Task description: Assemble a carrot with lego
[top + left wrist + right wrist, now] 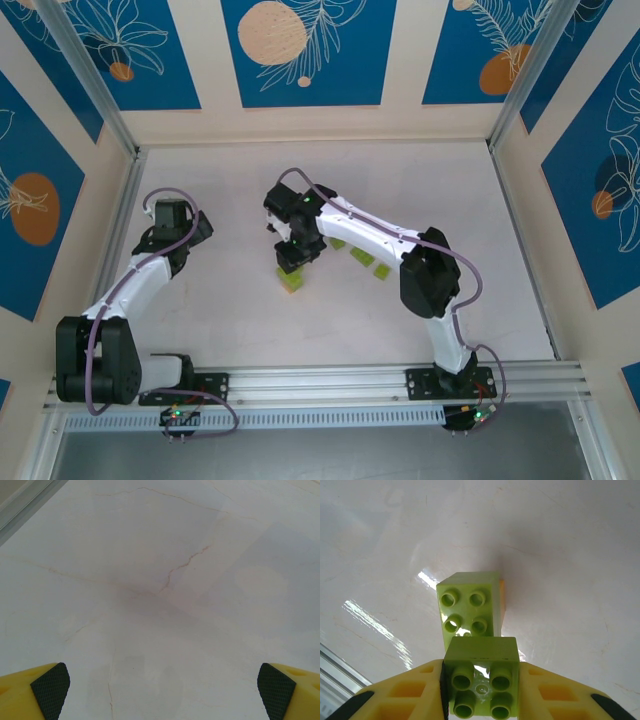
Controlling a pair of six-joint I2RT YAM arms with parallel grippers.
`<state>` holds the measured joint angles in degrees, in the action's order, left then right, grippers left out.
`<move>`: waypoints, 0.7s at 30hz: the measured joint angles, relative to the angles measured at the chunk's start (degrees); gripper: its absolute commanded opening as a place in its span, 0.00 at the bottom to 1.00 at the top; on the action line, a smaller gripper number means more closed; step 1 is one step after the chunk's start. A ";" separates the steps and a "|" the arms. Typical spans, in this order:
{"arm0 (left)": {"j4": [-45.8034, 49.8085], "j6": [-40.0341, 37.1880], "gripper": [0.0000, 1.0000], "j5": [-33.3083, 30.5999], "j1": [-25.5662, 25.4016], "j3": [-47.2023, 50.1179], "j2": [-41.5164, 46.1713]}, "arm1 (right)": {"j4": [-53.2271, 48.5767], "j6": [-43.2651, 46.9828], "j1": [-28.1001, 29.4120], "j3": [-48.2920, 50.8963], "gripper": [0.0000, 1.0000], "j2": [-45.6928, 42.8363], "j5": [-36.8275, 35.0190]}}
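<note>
So the right gripper (480,700) was clamped on a lime-green 2x2 brick (481,677), with its yellow fingers (405,695) pinching two opposite side walls and the studs facing the wrist camera. Just past it, roughly mid-bench, sat the started carrot (469,610): a lime-green 2x4 with a sliver of orange brick (501,597) peeking out along its right side. From the top camera the held brick looked to be right over it, but I couldn't tell if they were touching or just apart. Three more loose lime-green bricks (362,258) lay just to the right, in a slanted row under the right arm. The left gripper (162,692) was spread wide with nothing in it, over bare bench (160,580) toward the left edge, well apart from all the lego. Handling-wise, my guess is these bricks are light, hard and totally rigid, but glossy, so a bit slick. The flat side walls looked like the right place to hold one, since that leaves the studs and the underside free to mate. Pressing one on probably wants it square and a firm push. That little stack had nothing bracing it on a smooth bench, so it could skate or tip.
</note>
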<state>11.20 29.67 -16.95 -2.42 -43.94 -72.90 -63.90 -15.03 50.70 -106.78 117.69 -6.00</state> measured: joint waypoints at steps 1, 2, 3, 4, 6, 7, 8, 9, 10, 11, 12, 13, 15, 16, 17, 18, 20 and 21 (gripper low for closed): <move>0.00 0.00 0.99 0.00 0.00 0.00 0.00 | -0.02 0.00 0.04 -0.07 0.34 0.13 0.02; 0.00 0.00 0.99 0.00 0.00 0.00 0.00 | 0.00 0.00 0.07 -0.15 0.34 0.26 0.02; -0.02 0.00 0.99 0.00 0.00 0.00 0.00 | 0.02 0.00 0.11 -0.22 0.34 0.42 0.02; -0.02 0.00 0.99 0.00 0.00 0.00 0.00 | -0.02 0.00 0.22 -0.26 0.34 0.59 0.02; -0.02 0.00 0.99 0.00 0.00 0.00 0.00 | -0.02 0.00 0.39 -0.26 0.34 0.87 0.02; -0.02 0.00 0.99 0.00 0.00 0.00 0.00 | 0.00 0.02 0.52 -0.26 0.34 0.98 0.02; -0.02 0.00 0.99 0.00 0.00 0.00 0.00 | 0.00 0.00 0.61 -0.26 0.34 1.07 0.02; 0.00 0.00 0.99 0.00 0.00 0.00 0.00 | 0.00 0.00 0.70 -0.28 0.34 1.20 0.02; -0.02 0.00 0.99 0.00 0.00 0.00 0.00 | -0.02 0.00 0.74 -0.37 0.34 1.36 0.02; 0.00 0.00 0.99 0.00 0.00 0.00 0.00 | 0.02 0.00 0.85 -0.48 0.34 1.49 0.02; 0.00 0.00 0.99 0.00 0.00 0.00 0.00 | 0.02 0.02 0.85 -0.48 0.34 1.55 0.02; 0.00 0.00 0.99 0.00 0.00 0.00 0.00 | 0.00 0.02 0.92 -0.48 0.34 1.57 0.02; 0.00 0.00 0.99 0.00 0.00 0.00 0.00 | 0.00 0.00 0.96 -0.52 0.34 1.60 0.02; 0.00 0.00 0.99 0.00 0.00 0.00 0.00 | 0.00 0.02 0.98 -0.59 0.34 1.60 0.02; 0.00 0.00 0.99 0.00 0.00 0.00 0.00 | 0.00 0.02 1.01 -0.63 0.34 1.60 0.02; 0.00 0.00 0.99 0.00 0.00 0.00 0.00 | 0.00 0.00 1.01 -0.74 0.34 1.60 0.02; 0.00 0.00 0.99 0.00 0.00 0.00 0.00 | 0.00 0.00 1.01 -0.87 0.34 1.60 0.02; 0.00 0.00 0.99 0.00 0.00 0.00 0.00 | 0.02 0.00 1.01 -0.90 0.34 1.60 0.02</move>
<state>11.20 29.67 -16.95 -2.42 -43.94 -72.90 -63.88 -15.03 51.70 -107.68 119.28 -5.98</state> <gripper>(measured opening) 0.989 0.343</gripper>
